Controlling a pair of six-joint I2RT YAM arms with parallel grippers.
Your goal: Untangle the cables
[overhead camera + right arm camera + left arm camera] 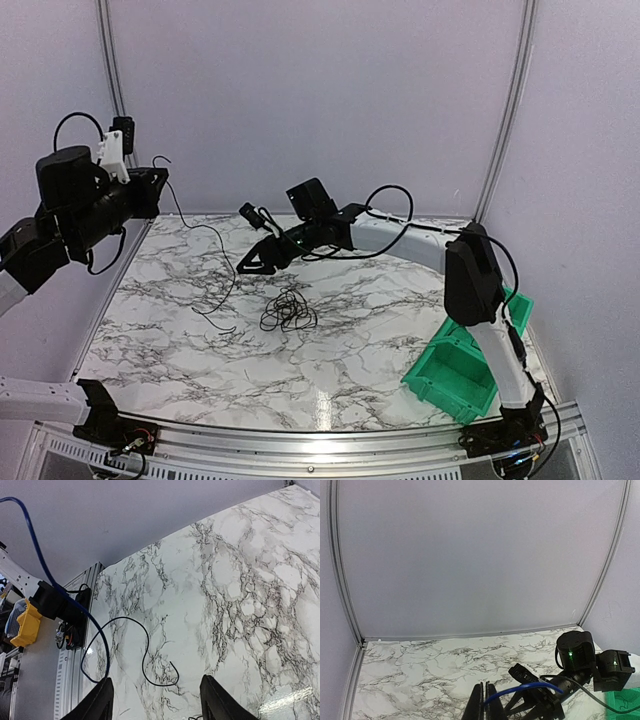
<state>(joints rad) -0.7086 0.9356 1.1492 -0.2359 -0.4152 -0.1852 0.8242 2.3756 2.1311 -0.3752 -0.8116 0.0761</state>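
Note:
A small loopy tangle of thin black cables (288, 310) lies on the marble table (180, 340). My left gripper (160, 180) is raised at the far left and is shut on a thin blue cable (207, 243), which hangs down to the table left of the tangle. In the left wrist view the fingers (488, 700) are pressed together on the blue cable (530, 687). My right gripper (248, 266) hovers open just behind the tangle. In the right wrist view (157, 702) its jaws stand wide apart and empty. There the blue cable (45, 570) runs past the left finger, and a black cable end (146, 652) curls on the table.
A green bin (462, 362) stands at the table's right front, beside the right arm's base. White walls with metal corner rails (112, 60) close the back and sides. The aluminium rail (300, 438) runs along the near edge.

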